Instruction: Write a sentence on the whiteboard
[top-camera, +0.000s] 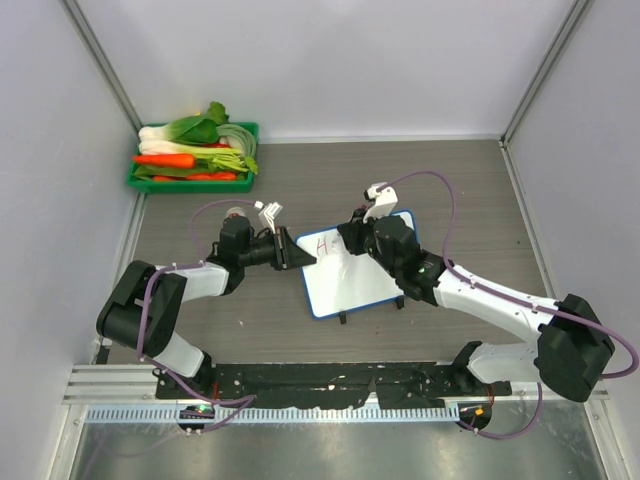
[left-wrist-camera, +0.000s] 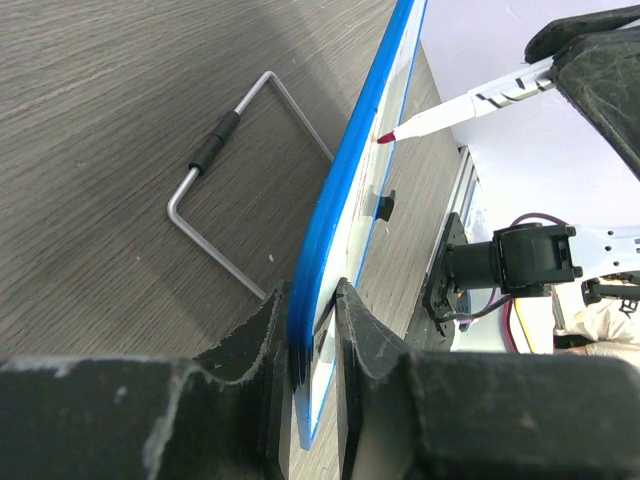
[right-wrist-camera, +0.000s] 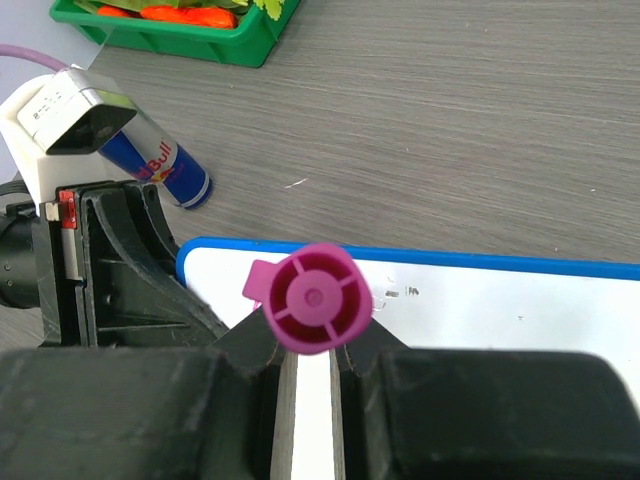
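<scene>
Blue-rimmed whiteboard (top-camera: 350, 285) and marker (left-wrist-camera: 450, 108).
We see left end effector (left-wrist-camera: 312, 300) pinching its edge, right end effector (right-wrist-camera: 312, 345) pinching the marker.

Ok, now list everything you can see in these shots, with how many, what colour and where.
whiteboard: one, white with a blue rim, centre of the table
writing: one red letter H, near the board's far left corner
marker: one, white body, pink cap, tip at the board
wire stand: one, metal with a black sleeve, attached behind the board
can: one, blue and silver, standing near the board's left side
tray: one, green, far left corner
vegetables: several, green, white and orange, in the tray
table: one, grey-brown wood grain
left end effector: one, black, clamped on the board's edge
right end effector: one, black, gripping the marker
</scene>
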